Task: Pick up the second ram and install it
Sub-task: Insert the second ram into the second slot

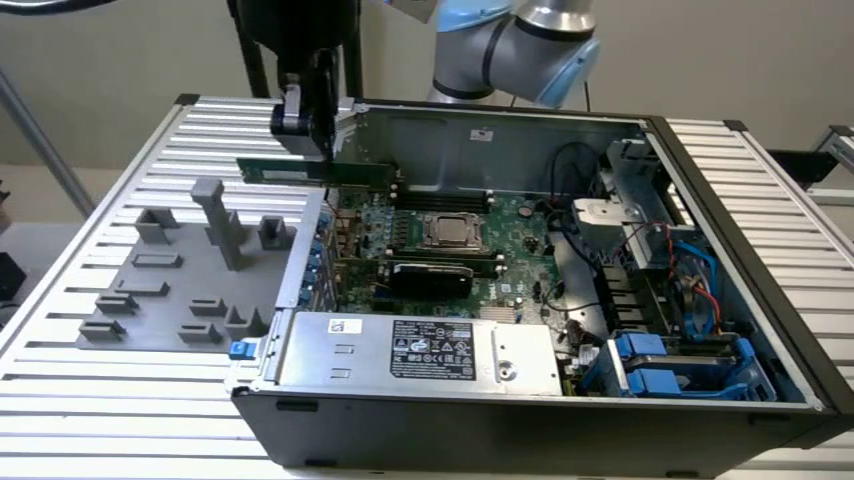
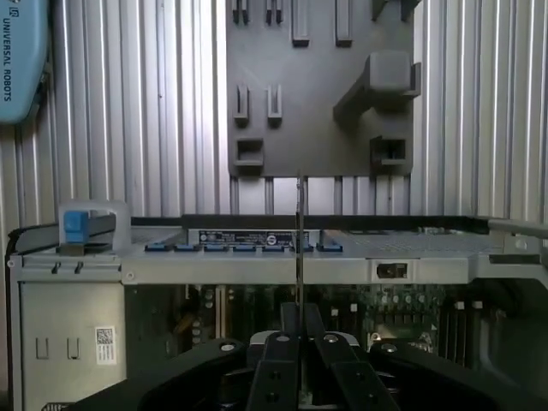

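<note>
Checking the exterior view first: where is the second ram (image 1: 363, 176)?

– It is grasped by the gripper (image 1: 314, 155) and hangs level over the far corner of the open computer case (image 1: 534, 430), on the exterior view's left. Its long axis runs left to right. It is well above the motherboard (image 1: 514, 225) and clear of the CPU socket (image 1: 454, 232).

What does the wrist view add?

– The fingers (image 2: 272, 364) are clenched on both faces of the second ram (image 2: 300, 248), which appears edge-on as a thin line. The gripper (image 2: 300, 342) points over the case wall with its blue tabs (image 2: 244, 247). Beyond lies the grey fixture plate (image 2: 308, 111) on the slatted table (image 2: 154, 103).

And the plate in the exterior view?

– The plate (image 1: 160, 290) lies left of the case.
</note>
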### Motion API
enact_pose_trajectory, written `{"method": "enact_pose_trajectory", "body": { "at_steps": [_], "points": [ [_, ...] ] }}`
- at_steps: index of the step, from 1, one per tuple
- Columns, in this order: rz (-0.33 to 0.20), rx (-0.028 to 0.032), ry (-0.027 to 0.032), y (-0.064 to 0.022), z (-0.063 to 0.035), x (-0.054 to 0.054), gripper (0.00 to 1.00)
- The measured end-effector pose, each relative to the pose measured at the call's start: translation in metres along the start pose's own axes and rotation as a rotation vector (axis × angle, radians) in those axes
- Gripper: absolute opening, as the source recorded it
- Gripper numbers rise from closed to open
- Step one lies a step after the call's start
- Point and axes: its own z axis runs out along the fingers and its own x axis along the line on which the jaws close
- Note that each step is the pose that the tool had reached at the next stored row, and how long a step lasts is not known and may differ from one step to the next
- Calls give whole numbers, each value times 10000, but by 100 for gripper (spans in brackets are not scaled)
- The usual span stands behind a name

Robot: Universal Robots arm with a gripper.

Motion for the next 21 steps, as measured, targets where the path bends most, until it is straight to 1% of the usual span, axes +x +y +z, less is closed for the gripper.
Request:
{"method": "enact_pose_trajectory", "body": {
  "at_steps": [6, 11, 16, 21],
  "points": [
    [1, -1, -38, -273, -1, -7, 0],
    [0, -2, -51, -502, 13, -21, 0],
    [1, -3, -51, -730, 61, -62, 0],
    [1, -3, -52, -942, 144, -137, 0]
  ]
}}
